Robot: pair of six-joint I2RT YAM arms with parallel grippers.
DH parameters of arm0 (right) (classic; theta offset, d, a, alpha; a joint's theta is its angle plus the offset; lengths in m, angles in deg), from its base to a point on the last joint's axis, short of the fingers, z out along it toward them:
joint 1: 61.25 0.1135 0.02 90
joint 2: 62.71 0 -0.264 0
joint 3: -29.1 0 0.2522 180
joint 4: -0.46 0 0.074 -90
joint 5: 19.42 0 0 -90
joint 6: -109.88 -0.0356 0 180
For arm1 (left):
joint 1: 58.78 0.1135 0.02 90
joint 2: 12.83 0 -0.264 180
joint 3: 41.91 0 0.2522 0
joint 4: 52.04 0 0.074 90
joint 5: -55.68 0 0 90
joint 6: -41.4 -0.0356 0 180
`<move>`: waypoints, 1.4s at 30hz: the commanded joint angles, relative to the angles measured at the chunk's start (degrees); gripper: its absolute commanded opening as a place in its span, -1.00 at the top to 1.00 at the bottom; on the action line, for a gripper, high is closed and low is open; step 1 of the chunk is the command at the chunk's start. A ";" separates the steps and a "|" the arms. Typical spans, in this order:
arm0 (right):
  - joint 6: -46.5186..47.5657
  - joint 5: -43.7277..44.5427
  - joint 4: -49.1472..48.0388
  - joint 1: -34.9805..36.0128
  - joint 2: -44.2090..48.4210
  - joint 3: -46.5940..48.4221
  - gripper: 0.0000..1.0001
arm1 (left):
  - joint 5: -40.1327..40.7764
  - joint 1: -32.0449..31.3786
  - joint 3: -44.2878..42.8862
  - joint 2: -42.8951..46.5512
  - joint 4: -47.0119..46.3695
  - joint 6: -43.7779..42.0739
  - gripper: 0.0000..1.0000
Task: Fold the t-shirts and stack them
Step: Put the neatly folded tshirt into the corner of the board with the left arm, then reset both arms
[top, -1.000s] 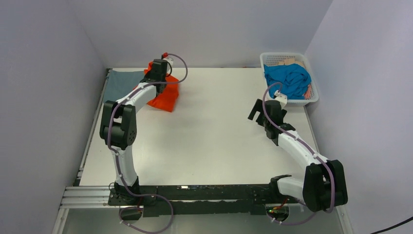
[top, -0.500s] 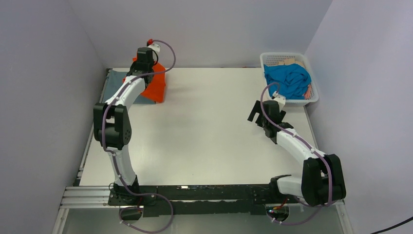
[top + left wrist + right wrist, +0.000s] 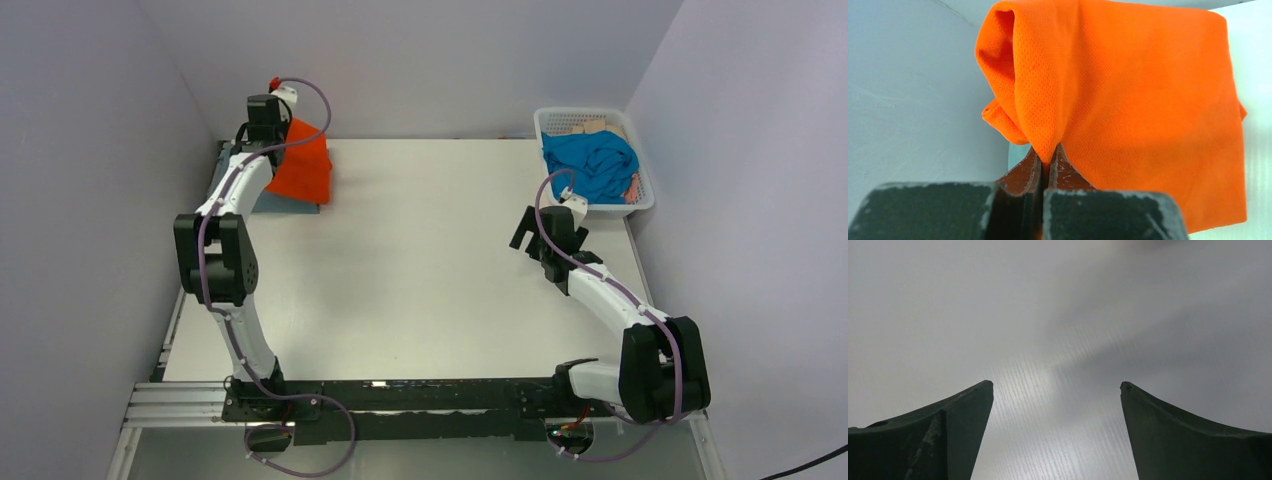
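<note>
My left gripper is shut on the folded orange t-shirt and holds it at the table's far left corner; in the left wrist view the orange t-shirt hangs from my closed left gripper. The grey-blue t-shirt lies flat beneath it, mostly hidden by the orange one and my arm. The turquoise t-shirt lies crumpled in the white basket at the far right. My right gripper is open and empty over bare table, as the right wrist view shows.
Walls close in the table at the back, left and right. The basket also holds a peach-coloured cloth under the turquoise t-shirt. A metal rail runs along the near edge by the arm bases.
My left gripper has carried the orange t-shirt leftward and toward the back, over the grey-blue t-shirt. The right arm has barely moved.
</note>
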 commanded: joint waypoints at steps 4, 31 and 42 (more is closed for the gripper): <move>0.52 1.16 0.32 -0.29 0.28 2.69 -1.00 | -4.09 6.32 -11.88 -8.95 3.17 1.01 1.00; -1.40 0.34 3.30 -0.33 10.09 -0.58 -1.00 | -20.68 6.78 15.68 23.30 -1.29 38.94 -0.99; -0.61 0.77 2.01 -0.31 19.09 -5.09 -1.00 | -15.24 -9.32 56.88 54.63 -8.53 46.12 -0.99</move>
